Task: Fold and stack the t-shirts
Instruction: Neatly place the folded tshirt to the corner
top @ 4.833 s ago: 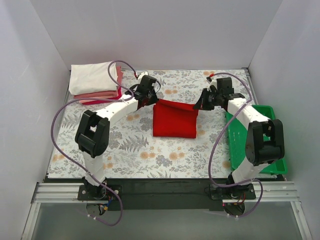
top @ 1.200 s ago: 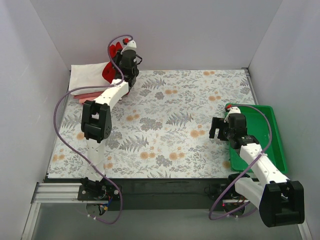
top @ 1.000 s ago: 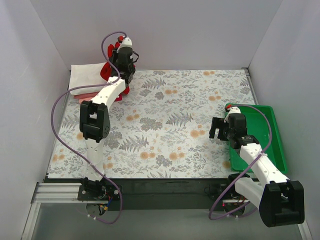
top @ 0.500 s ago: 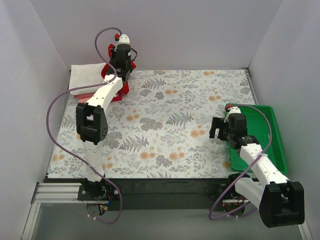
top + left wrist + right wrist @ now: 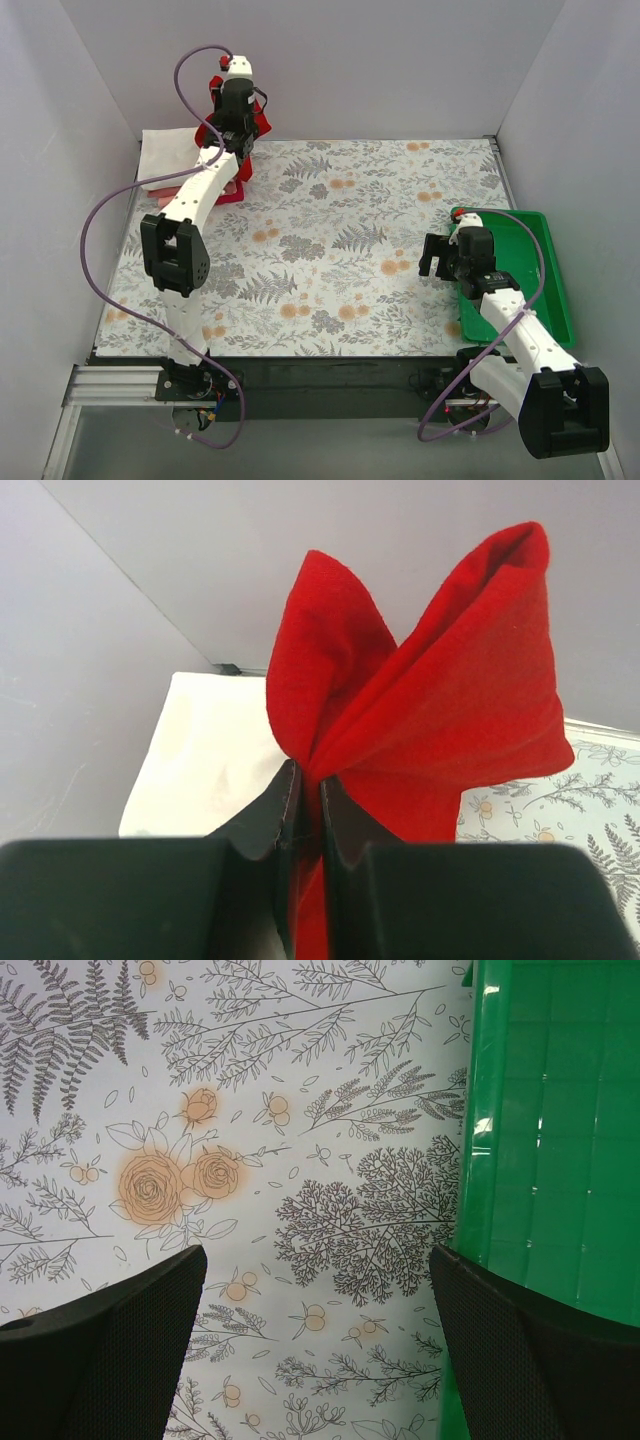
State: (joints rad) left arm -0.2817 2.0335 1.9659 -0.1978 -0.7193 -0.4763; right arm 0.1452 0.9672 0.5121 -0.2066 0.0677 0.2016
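Note:
My left gripper (image 5: 233, 122) is raised at the back left corner, shut on a bunched bright red t-shirt (image 5: 440, 720) that hangs from its fingers (image 5: 285, 800). The red cloth (image 5: 262, 122) shows on both sides of the wrist, above the right end of the stack. The stack's top shirt is white and folded (image 5: 170, 155) (image 5: 210, 750), with salmon pink (image 5: 165, 188) and crimson (image 5: 228, 195) edges beneath it. My right gripper (image 5: 435, 255) (image 5: 318, 1260) hovers open over the floral mat with nothing between its fingers.
A green plastic tray (image 5: 545, 270) (image 5: 560, 1160) lies at the right edge, just right of my right gripper. Grey walls close in behind and beside the stack. The floral mat (image 5: 340, 230) covers the table.
My left arm has swung further left and higher with the red t-shirt, from beside the stack to above its right end. The right arm has let go of the t-shirt and moved beside the green tray.

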